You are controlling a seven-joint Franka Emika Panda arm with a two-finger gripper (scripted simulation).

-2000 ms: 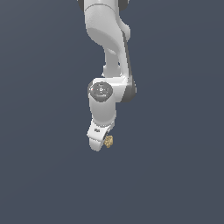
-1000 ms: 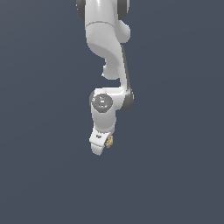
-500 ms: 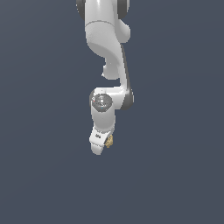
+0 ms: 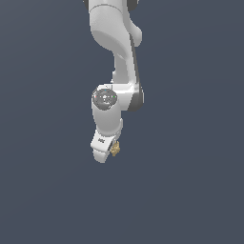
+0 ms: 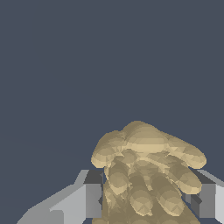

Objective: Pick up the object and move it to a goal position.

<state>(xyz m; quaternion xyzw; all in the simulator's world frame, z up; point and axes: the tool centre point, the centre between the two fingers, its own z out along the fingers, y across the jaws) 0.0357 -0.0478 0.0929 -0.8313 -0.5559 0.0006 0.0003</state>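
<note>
Currently gripper [image 4: 110, 153] clamped on object [image 4: 115, 149], centre of exterior view.
Knobbly tan-gold lump sits between both fingers [image 5: 89, 199] in wrist view; white arm [image 4: 114, 57] descends from frame top.

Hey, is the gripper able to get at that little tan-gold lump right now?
Yes, it seems so: in the wrist view the tan-gold lump already sits between the gripper fingers, with nothing else nearby.

Plain dark grey-blue backdrop [image 4: 43, 190]
</note>
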